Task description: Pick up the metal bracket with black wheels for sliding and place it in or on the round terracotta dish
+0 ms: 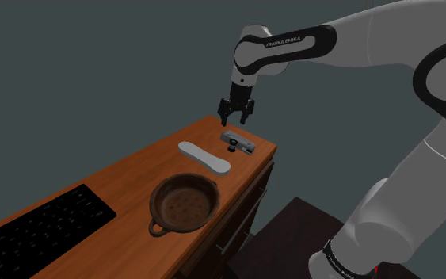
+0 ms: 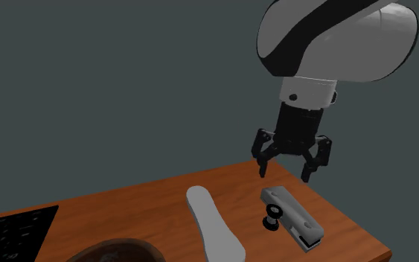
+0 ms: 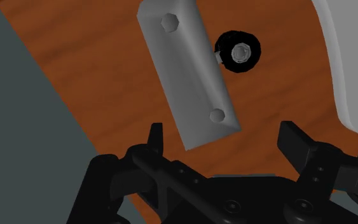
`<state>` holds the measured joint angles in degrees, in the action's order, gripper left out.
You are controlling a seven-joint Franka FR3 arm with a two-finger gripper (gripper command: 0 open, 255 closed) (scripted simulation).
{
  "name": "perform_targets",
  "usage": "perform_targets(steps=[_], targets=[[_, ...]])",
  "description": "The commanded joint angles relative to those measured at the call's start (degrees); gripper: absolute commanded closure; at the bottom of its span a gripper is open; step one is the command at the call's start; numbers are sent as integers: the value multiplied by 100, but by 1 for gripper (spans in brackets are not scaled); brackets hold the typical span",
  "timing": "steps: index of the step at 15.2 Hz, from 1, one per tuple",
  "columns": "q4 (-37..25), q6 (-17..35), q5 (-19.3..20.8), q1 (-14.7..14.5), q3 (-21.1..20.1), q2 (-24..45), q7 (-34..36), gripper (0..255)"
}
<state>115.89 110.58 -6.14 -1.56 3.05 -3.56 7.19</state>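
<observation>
The dish sits between keyboard and slab, bracket beyond.

The desk is smooth, warm-brown wood with visible grain. The bracket looks like matt grey metal, its wheel matt black. The dish is brown, faintly glossy.

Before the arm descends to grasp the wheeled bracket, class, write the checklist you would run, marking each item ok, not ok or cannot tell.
1. Open gripper: ok, jaws stand apart.
2. It hovers above the bracket, not touching: ok.
3. The bracket lies flat on the desk, black wheel at its side: ok.
4. The white oblong piece lies apart from the bracket: ok.
5. The dish holds nothing: ok.
6. Centred along the bracket: cannot tell.
</observation>
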Motion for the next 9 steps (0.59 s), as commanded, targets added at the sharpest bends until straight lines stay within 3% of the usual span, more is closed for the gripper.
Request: perform_targets(steps=[1, 9], targets=[[527, 250, -20, 44, 42, -214, 12, 0], [1129, 894, -78, 35, 32, -142, -1, 0]])
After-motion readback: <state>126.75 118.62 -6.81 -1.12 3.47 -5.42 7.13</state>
